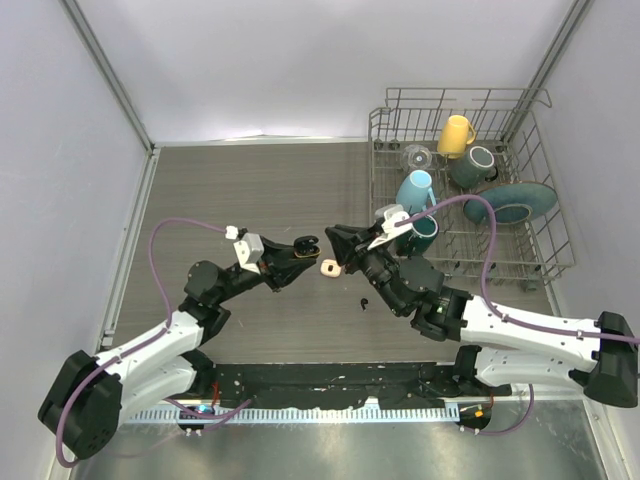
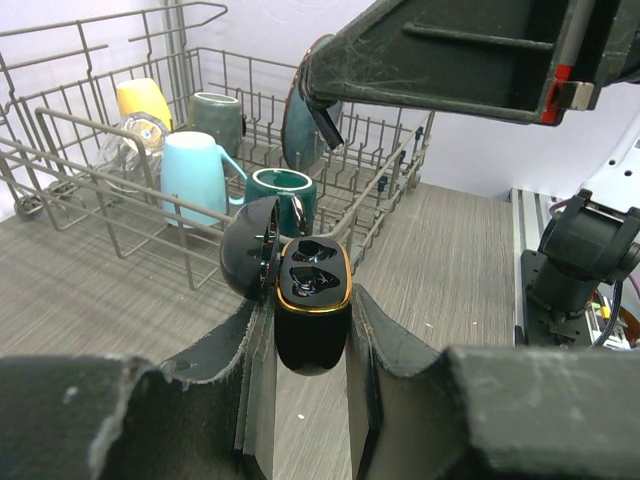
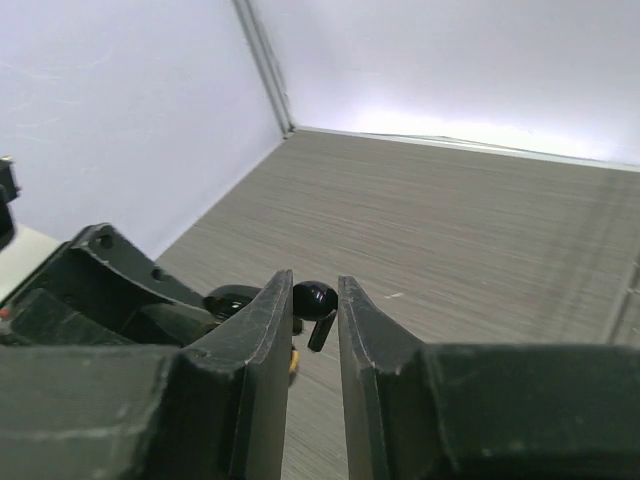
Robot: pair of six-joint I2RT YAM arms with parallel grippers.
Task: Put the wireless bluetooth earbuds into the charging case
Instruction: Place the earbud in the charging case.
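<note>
- L jaws: narrow, clamped on the lower body of the charging case [image 2: 312, 315], one pad on each side. The case is held off the tabletop [image 1: 250, 190] at mid-scene, just L of the R jaws.
- Case attitude: lid [image 2: 250, 262] is swung open to one side. The gold-rimmed face w/ both sockets [image 2: 305, 283] tilts up toward the R arm. I judge this deliberate: it presents the openings to the bud and puts the lid out of the path. Both sockets look empty.
- R jaws: nearly shut, pinching a black earbud [image 3: 316, 298] by its head, w/ the stem hanging out below the tips. The bud sits above and just beside the case. As far as I can tell, it is not touching.
- Why gripped so (judgement only): a hold on the head leaves the stem free to lead into a socket.
- Spare black earbud [image 1: 365, 302] lies on the tabletop near the R arm, apart from the case. Presumably it goes in next.
- Cream-white piece [image 1: 328, 266] lies on the tabletop below the gap between the two sets of jaws. Not a bud, but I can't tell what it is.
- Dish rack [image 1: 530, 255] at far R is not part of this job.
- Step in hand, my reading: align and lower the first bud, so the task is at an early stage.
- Risk: stem angle may not match the socket, and so small a part may twist in the pinch.
</note>
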